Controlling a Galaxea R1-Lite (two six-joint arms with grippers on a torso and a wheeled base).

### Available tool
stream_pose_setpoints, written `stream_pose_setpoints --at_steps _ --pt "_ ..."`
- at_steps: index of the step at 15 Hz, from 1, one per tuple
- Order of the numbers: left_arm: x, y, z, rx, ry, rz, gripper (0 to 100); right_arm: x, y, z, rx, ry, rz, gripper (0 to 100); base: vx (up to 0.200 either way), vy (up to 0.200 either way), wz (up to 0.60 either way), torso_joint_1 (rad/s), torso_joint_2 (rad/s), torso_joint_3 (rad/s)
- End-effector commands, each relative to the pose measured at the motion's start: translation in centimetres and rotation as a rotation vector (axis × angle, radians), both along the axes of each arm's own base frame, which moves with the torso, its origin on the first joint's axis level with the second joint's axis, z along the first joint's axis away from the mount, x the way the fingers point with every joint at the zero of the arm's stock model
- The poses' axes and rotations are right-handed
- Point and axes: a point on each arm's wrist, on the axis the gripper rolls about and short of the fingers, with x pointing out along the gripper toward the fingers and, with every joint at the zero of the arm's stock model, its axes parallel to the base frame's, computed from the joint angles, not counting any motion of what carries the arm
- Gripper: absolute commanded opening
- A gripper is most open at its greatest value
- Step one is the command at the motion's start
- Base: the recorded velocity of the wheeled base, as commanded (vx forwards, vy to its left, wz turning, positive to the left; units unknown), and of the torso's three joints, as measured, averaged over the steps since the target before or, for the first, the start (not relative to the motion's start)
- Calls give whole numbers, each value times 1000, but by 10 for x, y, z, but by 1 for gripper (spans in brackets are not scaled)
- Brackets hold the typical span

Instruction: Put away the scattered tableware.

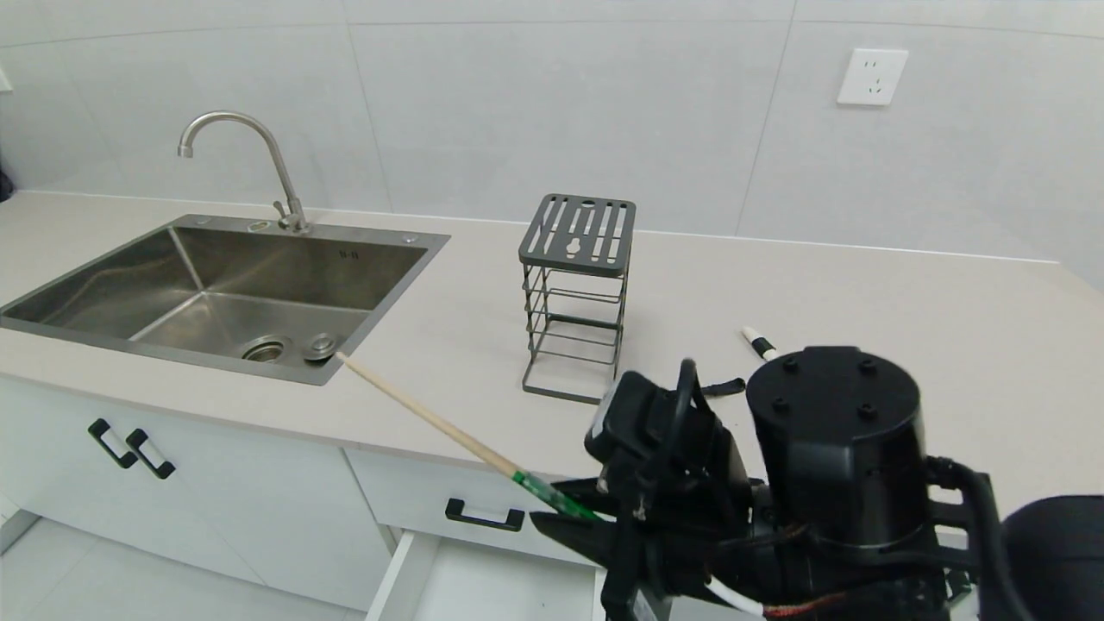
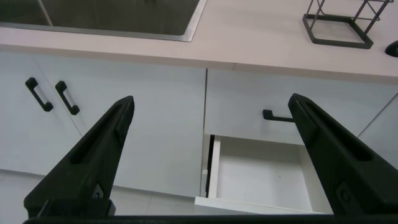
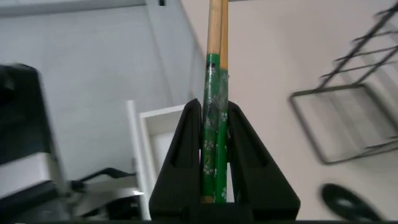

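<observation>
At the front edge of the counter (image 1: 862, 285), our right gripper (image 3: 214, 109) is closed on a pair of green-ended chopsticks (image 1: 431, 423), not yet put in the wire rack (image 1: 576, 233) or the open drawer (image 2: 261, 174). Our left gripper (image 2: 211, 99) hangs wide apart and empty before that drawer. We judge most work remains: a white-tipped utensil (image 1: 759, 342) lies on the counter.

Look at those pale bamboo chopsticks (image 1: 466, 437): green handle ends dotted with tiny white prints, pinched in the black right pincer (image 3: 214, 111). Near the pincer, a dark grey slotted wire rack (image 1: 569, 261) on the beige countertop (image 1: 906, 285). Below the pincer, a white open drawer (image 2: 261, 171) and a black bar handle (image 1: 484, 517).
</observation>
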Motion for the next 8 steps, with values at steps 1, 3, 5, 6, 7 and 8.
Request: stream_pose_setpoints --at_steps 1,3,5,6,7,8 --pt "0 0 0 -1 1 0 100 -5 -11 -20 -86 10 20 0 0 0 0 0 0 0" --pt "0 0 0 -1 1 0 100 1 -20 -13 -112 -88 35 0 0 0 0 0 0 0" --pt "0 0 0 -1 1 0 100 6 -23 -9 -104 -105 13 0 0 0 0 0 0 0" --pt "0 0 0 -1 1 0 100 6 -23 -7 -96 -108 13 0 0 0 0 0 0 0" --pt "0 0 0 -1 3 0 100 4 -20 -7 -94 -116 31 0 0 0 0 0 0 0" --pt "0 0 0 -1 1 0 100 0 -17 -6 -90 -118 49 0 0 0 0 0 0 0"
